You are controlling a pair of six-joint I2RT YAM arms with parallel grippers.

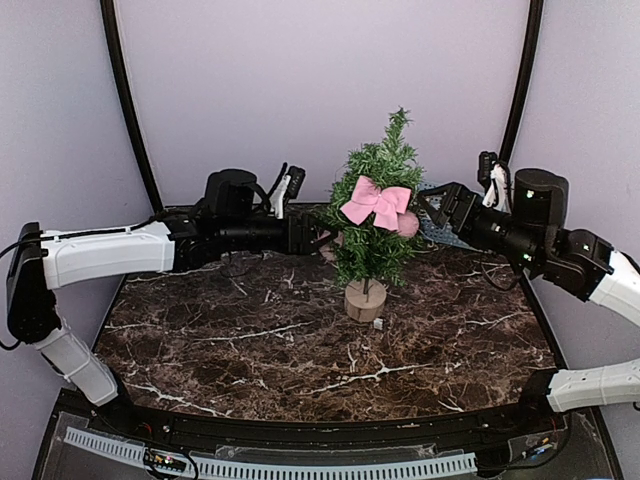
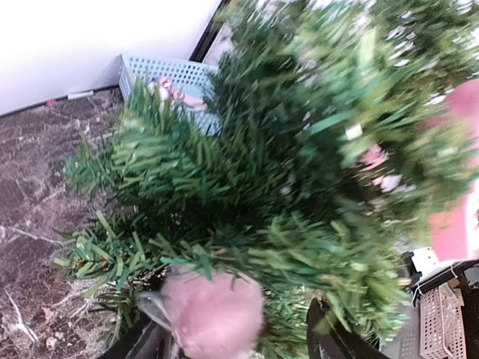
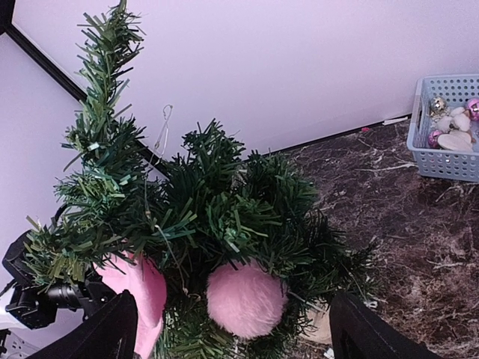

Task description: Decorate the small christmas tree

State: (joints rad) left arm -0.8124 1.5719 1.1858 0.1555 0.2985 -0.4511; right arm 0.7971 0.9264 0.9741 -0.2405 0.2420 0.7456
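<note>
The top camera is looking down from behind the near edge of the desk point(image 1: 250, 350), while both wrist cameras are peering closely at the small christmas tree point(image 1: 372, 215) from opposite sides, sharing the blue basket point(image 3: 449, 149).

The small christmas tree point(image 1: 375, 215), a bushy green needle cone on a round wooden disc, stands on the dark marble table point(image 1: 300, 340) between my hands. My left gripper point(image 1: 318, 238) is just beside it on one side and my right gripper point(image 1: 432, 205) is near the other.

A pink fluffy ball point(image 2: 213, 314) sits low in the branches between my left jaws. A second pink fluffy ball point(image 3: 245, 299) hangs in the branches in front of my right gripper. A pink ribbon bow point(image 1: 377, 203) is just beside it, on the tree's near face.

A blue plastic lattice basket point(image 2: 168, 75) lies on the table beyond the tree from my left gripper, by the back wall.
</note>
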